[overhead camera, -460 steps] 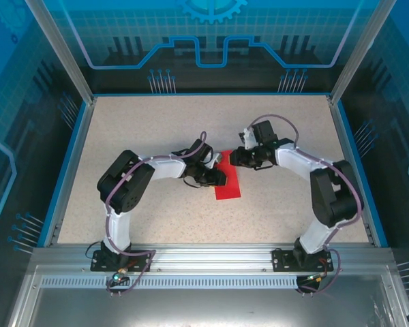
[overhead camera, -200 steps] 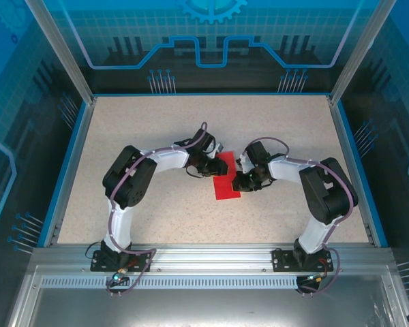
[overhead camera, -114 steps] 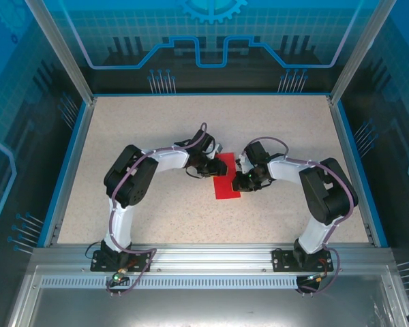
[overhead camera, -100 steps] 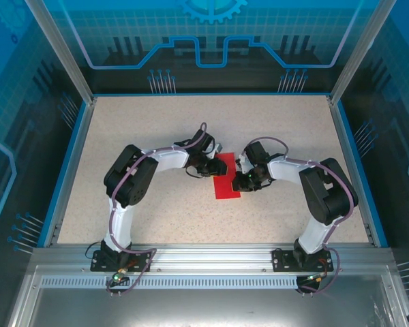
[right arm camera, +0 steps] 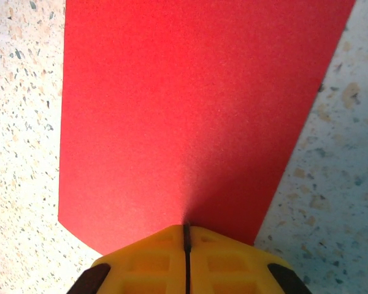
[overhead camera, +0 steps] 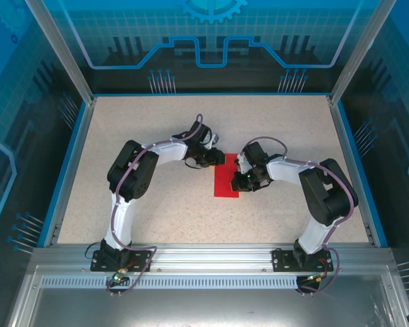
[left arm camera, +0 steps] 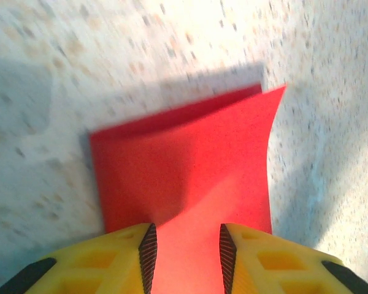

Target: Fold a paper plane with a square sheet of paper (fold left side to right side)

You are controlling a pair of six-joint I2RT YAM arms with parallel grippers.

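Now the square sheet of paper is seen folded in half, a narrow red strip lying near the middle of the counter. Over the last second it has been turned from a slant to lie straighter. The left claw has been shifted to the strip's far end, its jaws partly parted above the paper with nothing gripped; the top layer is slightly lifted there. The right claw is kept fully closed at the right edge, and whether paper is pinched cannot be told. The half-fold is judged made but not yet pressed flat.

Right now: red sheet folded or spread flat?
Folded. The red sheet is a narrow rectangle from above; the left wrist view shows two layers, their far edges slightly apart.
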